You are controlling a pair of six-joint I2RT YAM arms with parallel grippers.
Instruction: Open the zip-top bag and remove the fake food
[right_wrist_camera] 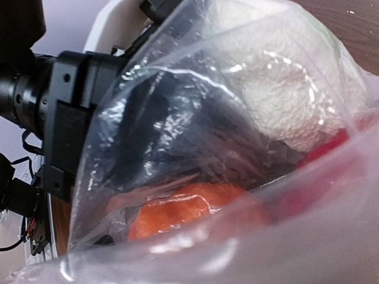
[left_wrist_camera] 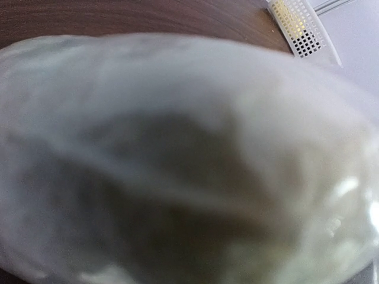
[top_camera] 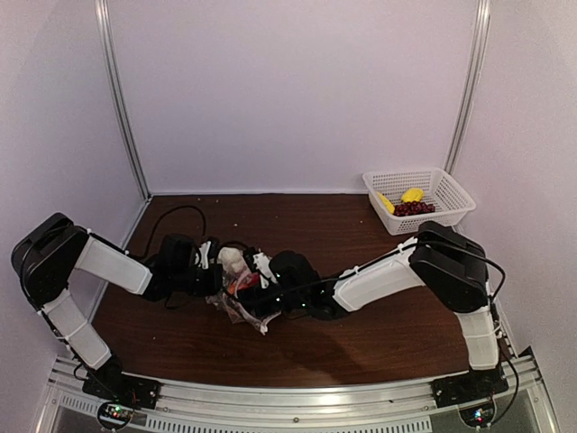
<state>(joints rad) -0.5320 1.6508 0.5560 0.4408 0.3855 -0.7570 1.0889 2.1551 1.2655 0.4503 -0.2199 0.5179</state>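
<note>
The zip-top bag (top_camera: 236, 305) lies crumpled on the dark table between my two grippers. My left gripper (top_camera: 215, 269) is at the bag's left side, shut on its plastic. The left wrist view is filled by the blurred bag (left_wrist_camera: 177, 148), which hides the fingers. My right gripper (top_camera: 263, 287) presses into the bag from the right. Its fingers are hidden behind the clear plastic (right_wrist_camera: 177, 100), so I cannot see how they stand. Inside the bag are fake food pieces: a white one (right_wrist_camera: 278, 100), an orange one (right_wrist_camera: 183, 213) and a red one (right_wrist_camera: 331, 148).
A white mesh basket (top_camera: 451, 189) stands at the back right with two yellow pieces (top_camera: 412, 194) and a dark grape cluster (top_camera: 415, 208) in it. The basket's corner (left_wrist_camera: 299, 26) also shows in the left wrist view. Pale walls enclose the table.
</note>
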